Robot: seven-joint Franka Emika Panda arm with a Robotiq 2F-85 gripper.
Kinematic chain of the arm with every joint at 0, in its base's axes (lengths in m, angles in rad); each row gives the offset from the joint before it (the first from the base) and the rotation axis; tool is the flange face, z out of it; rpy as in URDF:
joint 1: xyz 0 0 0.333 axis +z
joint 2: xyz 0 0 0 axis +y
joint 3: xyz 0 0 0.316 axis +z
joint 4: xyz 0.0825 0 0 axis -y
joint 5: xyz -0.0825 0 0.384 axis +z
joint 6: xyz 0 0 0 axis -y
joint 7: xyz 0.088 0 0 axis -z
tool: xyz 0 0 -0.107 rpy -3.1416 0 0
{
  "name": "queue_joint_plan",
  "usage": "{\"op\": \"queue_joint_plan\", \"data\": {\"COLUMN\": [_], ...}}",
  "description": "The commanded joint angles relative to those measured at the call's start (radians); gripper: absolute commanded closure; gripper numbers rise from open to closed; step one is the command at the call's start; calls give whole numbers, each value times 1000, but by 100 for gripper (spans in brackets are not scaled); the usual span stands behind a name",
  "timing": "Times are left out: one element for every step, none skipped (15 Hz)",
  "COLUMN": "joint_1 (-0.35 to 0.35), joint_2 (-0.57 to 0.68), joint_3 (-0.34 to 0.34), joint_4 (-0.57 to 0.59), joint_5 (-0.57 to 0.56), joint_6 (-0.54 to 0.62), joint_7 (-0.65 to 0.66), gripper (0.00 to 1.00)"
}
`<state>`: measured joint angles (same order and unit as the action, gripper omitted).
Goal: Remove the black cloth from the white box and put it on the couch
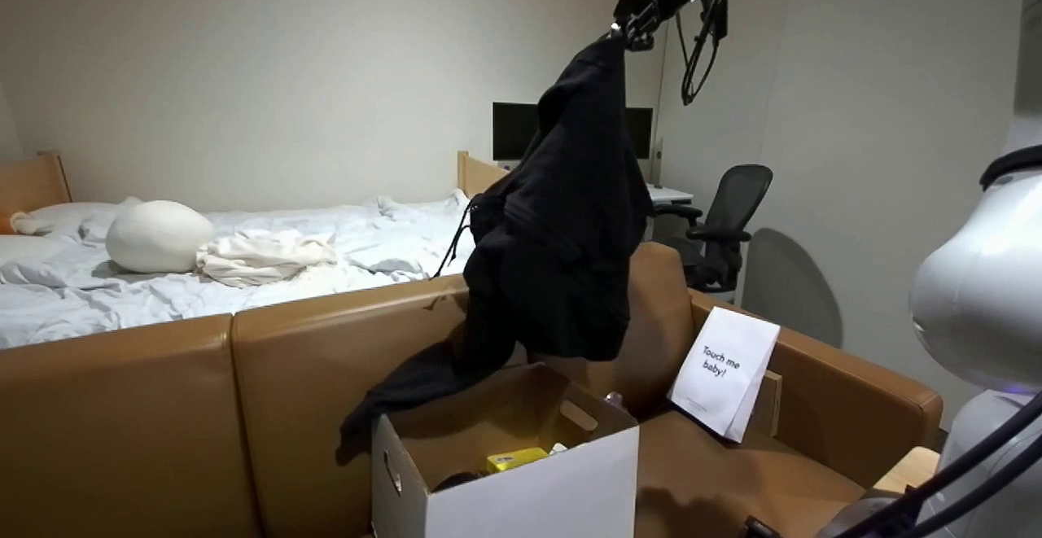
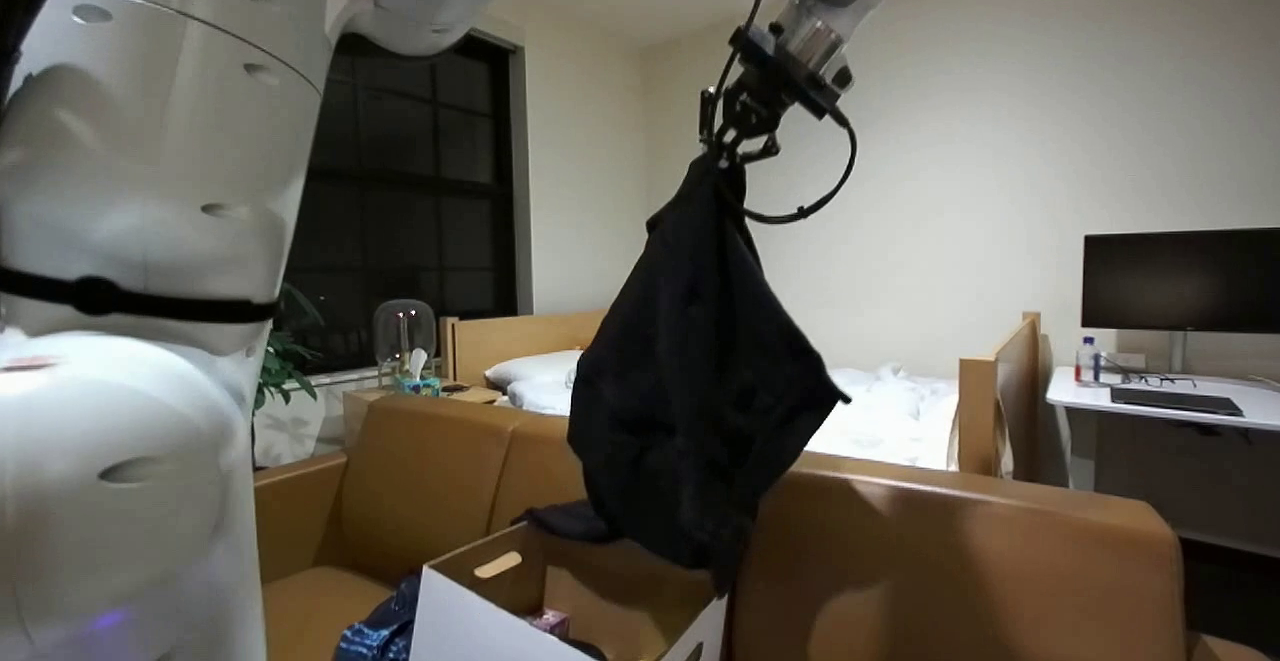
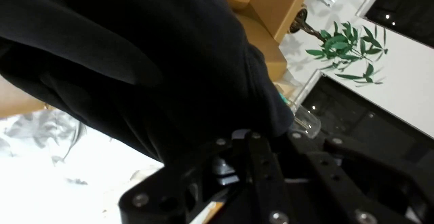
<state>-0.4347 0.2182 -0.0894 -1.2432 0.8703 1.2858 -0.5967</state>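
The black cloth (image 1: 562, 229) hangs in a long bundle from my gripper (image 1: 623, 33), high above the white box (image 1: 533, 493). It also shows in an exterior view (image 2: 700, 371) and fills much of the wrist view (image 3: 162, 64). My gripper (image 2: 728, 153) is shut on its top end; in the wrist view the fingertips (image 3: 257, 134) are partly covered by fabric. One lower end trails past the box's back rim; I cannot tell if it touches. The box (image 2: 480, 626) is open, with a yellow item (image 1: 517, 460) inside. The brown couch (image 1: 342, 359) stands around and behind it.
A white paper bag (image 1: 724, 375) stands on the couch seat. A blue patterned cloth (image 2: 385, 626) lies beside the box. The couch backrest (image 2: 950, 561) rises behind the box. A bed (image 1: 374, 237), an office chair (image 1: 733, 204) and a desk (image 2: 1160, 396) are beyond.
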Motion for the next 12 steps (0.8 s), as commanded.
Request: {"op": "queue_joint_plan", "data": {"joint_1": [-75, -102, -131, -162, -196, -235, -277, -323, -364, -405, -448, -488], "joint_2": [-18, -8, 3, 12, 17, 28, 41, 61, 79, 102, 128, 160], "joint_3": [-98, -129, -158, -184, -206, -224, -238, -248, -258, -266, -269, -272], "joint_4": [89, 122, 153, 176, 189, 205, 222, 248, 268, 292, 318, 360], "joint_5": [215, 283, 351, 421, 490, 560, 630, 701, 769, 831, 896, 948], "joint_6": [-97, -121, -145, -163, -175, -188, -198, -202, -205, -195, -184, -173], "joint_7": [11, 22, 27, 34, 37, 46, 60, 83, 106, 144, 182, 225], "gripper": [98, 98, 98, 98, 98, 98, 98, 98, 98, 98, 98, 98]}}
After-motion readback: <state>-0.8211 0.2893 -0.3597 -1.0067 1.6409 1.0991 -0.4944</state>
